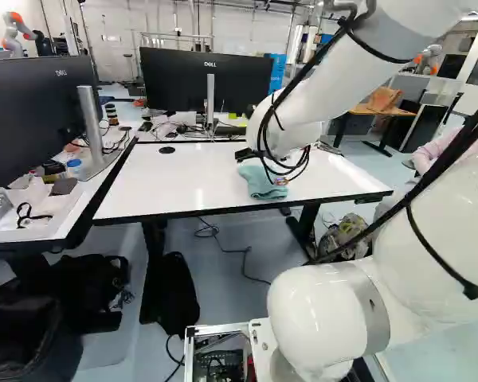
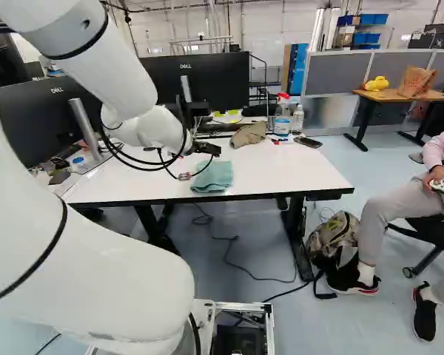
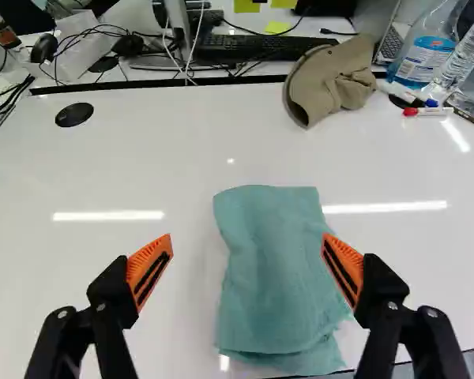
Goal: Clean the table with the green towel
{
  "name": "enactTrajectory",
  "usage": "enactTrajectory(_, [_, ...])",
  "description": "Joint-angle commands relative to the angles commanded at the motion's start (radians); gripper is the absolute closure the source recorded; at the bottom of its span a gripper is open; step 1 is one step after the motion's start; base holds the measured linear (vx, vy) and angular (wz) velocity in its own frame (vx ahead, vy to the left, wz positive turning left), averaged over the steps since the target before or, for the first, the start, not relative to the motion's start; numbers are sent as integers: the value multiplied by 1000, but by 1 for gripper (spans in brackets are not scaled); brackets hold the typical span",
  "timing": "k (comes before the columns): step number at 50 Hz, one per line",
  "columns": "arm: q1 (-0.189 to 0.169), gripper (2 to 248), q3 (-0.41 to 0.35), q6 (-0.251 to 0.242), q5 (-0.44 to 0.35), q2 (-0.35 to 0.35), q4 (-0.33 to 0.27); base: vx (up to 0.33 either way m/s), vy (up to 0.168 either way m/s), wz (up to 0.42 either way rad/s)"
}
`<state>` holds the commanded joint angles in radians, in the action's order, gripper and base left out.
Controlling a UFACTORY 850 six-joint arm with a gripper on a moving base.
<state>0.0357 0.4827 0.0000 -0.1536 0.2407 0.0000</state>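
Out over the white table (image 2: 281, 166), my gripper (image 2: 207, 149) hangs above the surface in the right base view. Seen in the wrist view, the gripper (image 3: 247, 257) stands wide open, its orange pads apart with nothing held. The green towel (image 3: 275, 284) lies loosely folded on the table (image 3: 126, 174), below the gripper and near the front edge. In the wrist view it shows between the two fingers, nearer the one on the right (image 3: 344, 268). The same towel (image 1: 263, 181) shows in the left base view, partly hidden by arm cables.
A brown cap (image 3: 328, 83), bottles (image 3: 421, 51) and markers (image 3: 428, 111) lie at the table's far side. Monitors (image 1: 193, 79) stand beyond. A seated person (image 2: 399, 185) is right of the table, near a backpack (image 2: 333, 240). Another robot (image 1: 17, 30) stands far back.
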Motion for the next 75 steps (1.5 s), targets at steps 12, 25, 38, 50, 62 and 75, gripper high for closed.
enactTrajectory(12, [0,3,-2,0,-3,0,0,0,0,0])
enactTrajectory(25, [-1,3,-13,0,-24,1,0,0,0,0])
enactTrajectory(38, [-3,3,-35,0,-64,3,0,0,0,0])
enactTrajectory(50, [-6,3,-64,0,-117,6,0,0,0,0])
enactTrajectory(62, [-9,3,-103,0,-187,10,0,0,0,0])
enactTrajectory(75, [-14,3,-155,0,-282,15,0,0,0,0])
